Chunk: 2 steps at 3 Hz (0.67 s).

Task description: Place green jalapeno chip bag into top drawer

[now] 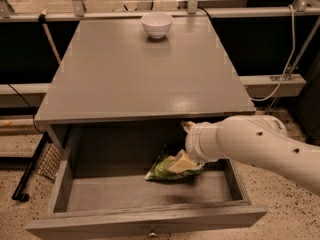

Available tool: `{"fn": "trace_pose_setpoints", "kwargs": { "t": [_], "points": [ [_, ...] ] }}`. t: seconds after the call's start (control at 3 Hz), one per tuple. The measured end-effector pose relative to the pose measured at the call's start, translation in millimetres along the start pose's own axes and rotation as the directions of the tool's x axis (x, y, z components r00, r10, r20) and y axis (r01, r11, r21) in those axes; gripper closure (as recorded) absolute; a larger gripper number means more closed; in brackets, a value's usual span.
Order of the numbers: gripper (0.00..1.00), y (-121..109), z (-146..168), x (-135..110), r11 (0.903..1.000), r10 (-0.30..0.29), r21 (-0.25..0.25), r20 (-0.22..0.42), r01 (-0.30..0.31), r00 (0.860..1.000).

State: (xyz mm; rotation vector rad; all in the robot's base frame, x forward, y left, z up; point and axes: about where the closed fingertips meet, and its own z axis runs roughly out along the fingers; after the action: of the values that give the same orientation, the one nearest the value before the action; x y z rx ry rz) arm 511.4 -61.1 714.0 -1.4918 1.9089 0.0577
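The green jalapeno chip bag (165,170) lies on the floor of the open top drawer (145,223), toward its right back part. My gripper (183,162) reaches down into the drawer from the right and sits on the bag's right end, touching it. The white arm (260,146) comes in over the drawer's right side and hides the bag's right edge. The drawer is pulled far out, and its small metal knob (150,231) shows at the bottom of the front panel.
A white bowl (156,24) stands at the back of the grey tabletop (140,74). A metal rail and a white cable (287,59) run behind and to the right. A black stand with a mesh piece (42,161) is on the floor at the left.
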Motion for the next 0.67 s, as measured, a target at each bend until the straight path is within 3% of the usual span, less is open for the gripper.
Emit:
{"fn": "trace_pose_setpoints", "kwargs": {
  "t": [0.33, 0.67],
  "points": [
    [0.0, -3, -3, 6, 1.0, 0.0, 0.001, -0.015, 0.0, 1.0],
    [0.0, -8, -12, 34, 0.9985, 0.054, -0.013, -0.037, -0.054, 0.998]
  ]
}}
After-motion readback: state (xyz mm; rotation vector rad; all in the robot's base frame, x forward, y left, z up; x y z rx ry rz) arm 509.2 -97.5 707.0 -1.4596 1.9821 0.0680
